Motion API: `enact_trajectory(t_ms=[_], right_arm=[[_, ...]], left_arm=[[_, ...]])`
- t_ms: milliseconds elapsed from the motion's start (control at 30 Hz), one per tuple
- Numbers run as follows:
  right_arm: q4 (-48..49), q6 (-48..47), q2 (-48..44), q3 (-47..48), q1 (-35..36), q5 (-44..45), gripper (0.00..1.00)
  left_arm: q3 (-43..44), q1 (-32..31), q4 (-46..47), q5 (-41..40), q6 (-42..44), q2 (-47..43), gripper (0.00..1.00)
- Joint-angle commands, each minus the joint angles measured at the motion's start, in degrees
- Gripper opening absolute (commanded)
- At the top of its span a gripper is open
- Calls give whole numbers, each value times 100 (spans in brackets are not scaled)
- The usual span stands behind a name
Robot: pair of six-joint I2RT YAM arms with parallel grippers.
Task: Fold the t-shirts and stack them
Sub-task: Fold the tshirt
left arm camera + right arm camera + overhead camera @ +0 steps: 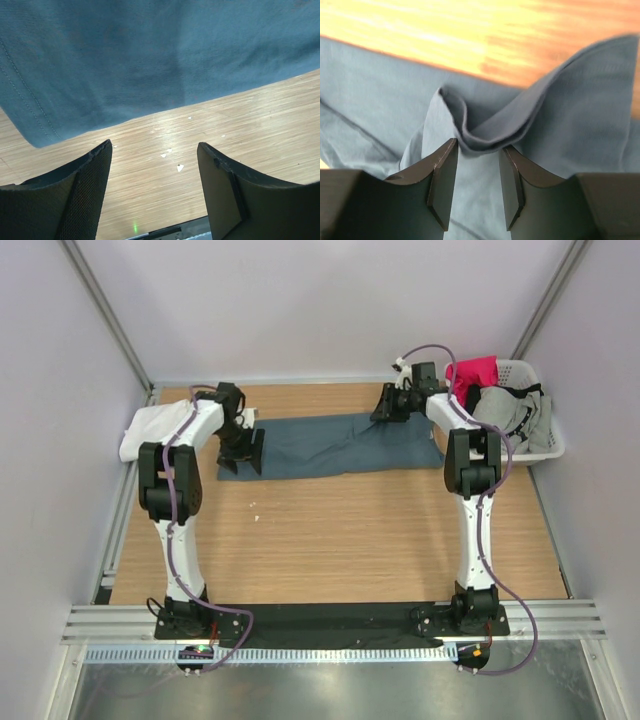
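From above: a slate-blue t-shirt (340, 445) lies in a long strip across the far part of the wooden table (340, 540). The left gripper (248, 450) is at its left end and the right gripper (383, 405) at its far right edge. A white t-shirt (150, 430) sits far left, a laundry basket (550, 445) far right.

Left wrist: fingers (85, 195) spread wide and empty over bare wood, just near of the hem.

Right wrist: fingers (442, 175) drawn narrow, parted around a raised fold (480, 135) of blue cloth.

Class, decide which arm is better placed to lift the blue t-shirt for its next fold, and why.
Right. The right gripper is part open at a raised fold of the blue t-shirt, not yet holding it; the left gripper hangs open over table beside the hem.
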Motion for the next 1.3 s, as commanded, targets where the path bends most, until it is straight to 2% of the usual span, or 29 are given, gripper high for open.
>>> enact_trajectory(t_ms=[0,267,467,600,900,1267], right_arm=[[341,190,254,444,44,44,45],[798,463,607,1227,263,-35,47],[826,402,485,1526,378,97,48],[606,252,151,1211,185,185,49],[342,33,-728,103,-299,202,49],[184,32,-922,-767,-440,115,50]], left_arm=[[-3,-80,79,-159,124,-352,70],[-135,-159,96,-405,177,-378,71],[198,-159,53,-739,238,-458,71],[558,-133,105,-985,326,-414,72],[1429,140,70,-1056,327,631,71],[1000,131,88,-976,186,1045,71]])
